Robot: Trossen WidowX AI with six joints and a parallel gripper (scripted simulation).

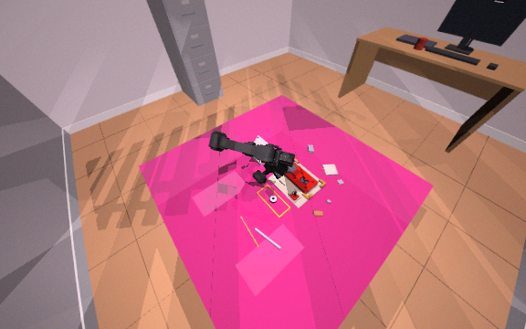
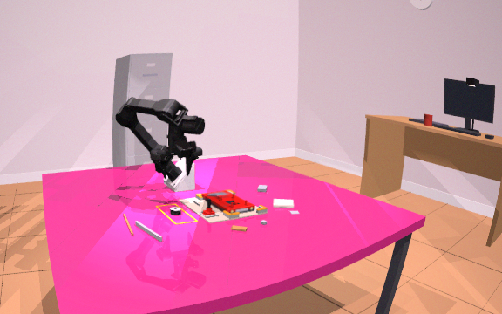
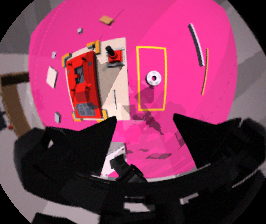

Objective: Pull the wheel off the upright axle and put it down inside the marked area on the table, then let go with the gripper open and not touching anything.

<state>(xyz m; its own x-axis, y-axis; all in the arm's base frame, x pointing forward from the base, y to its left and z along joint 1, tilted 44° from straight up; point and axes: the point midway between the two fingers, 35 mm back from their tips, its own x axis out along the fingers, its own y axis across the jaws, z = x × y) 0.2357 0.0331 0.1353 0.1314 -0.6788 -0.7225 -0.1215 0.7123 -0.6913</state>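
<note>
- Wheel (image 1: pixel 273 198) lay inside marked area (image 1: pixel 286 213) on counter (image 1: pixel 359 228).
- Gripper (image 2: pixel 173 171) released, raised well apart from it; I judged task about done, nxt just hold clear.

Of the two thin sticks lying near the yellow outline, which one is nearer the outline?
The pale grey bar; the orange stick lies just beyond it.
</note>
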